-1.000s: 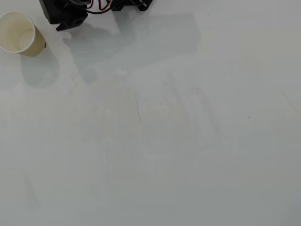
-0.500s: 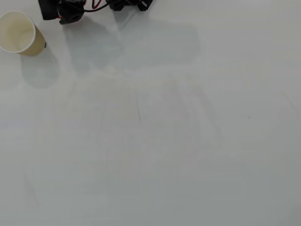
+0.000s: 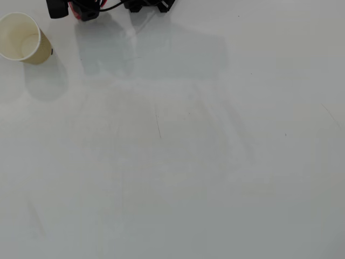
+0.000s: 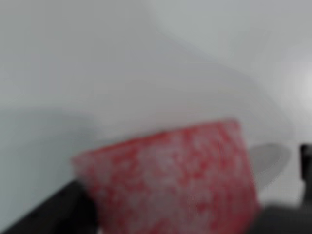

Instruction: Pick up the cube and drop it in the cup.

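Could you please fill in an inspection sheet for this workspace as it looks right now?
Surface: white table, bare, with faint scuffs and thin dark marks.
Job's things: cup upright at the overhead view's top left, inside looks empty; cube fills the blurred wrist view, close to the camera.
Clutter: nothing seen.
Tool: tool at the overhead view's top edge, mostly cut off; dark parts flank the cube in the wrist view, so it appears shut on it.
Cables: red and black wires on the arm.
Surroundings: nothing seen beyond the table.
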`<act>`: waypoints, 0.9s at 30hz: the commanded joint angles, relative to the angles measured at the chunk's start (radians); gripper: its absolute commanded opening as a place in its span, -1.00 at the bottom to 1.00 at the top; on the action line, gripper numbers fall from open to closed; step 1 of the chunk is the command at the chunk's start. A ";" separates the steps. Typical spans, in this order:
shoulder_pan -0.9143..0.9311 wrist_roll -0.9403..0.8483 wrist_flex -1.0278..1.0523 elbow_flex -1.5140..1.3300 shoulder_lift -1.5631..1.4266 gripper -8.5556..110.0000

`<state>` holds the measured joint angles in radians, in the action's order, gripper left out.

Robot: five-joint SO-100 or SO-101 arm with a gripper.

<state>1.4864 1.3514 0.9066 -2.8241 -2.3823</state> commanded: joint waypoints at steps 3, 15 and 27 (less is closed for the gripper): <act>0.025 -0.017 0.086 0.083 0.011 -0.27; 0.032 -0.017 0.132 0.083 0.011 -0.26; -0.028 -0.008 0.015 0.087 -0.031 -0.43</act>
<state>1.4742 1.3499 0.9741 -2.8026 -2.3838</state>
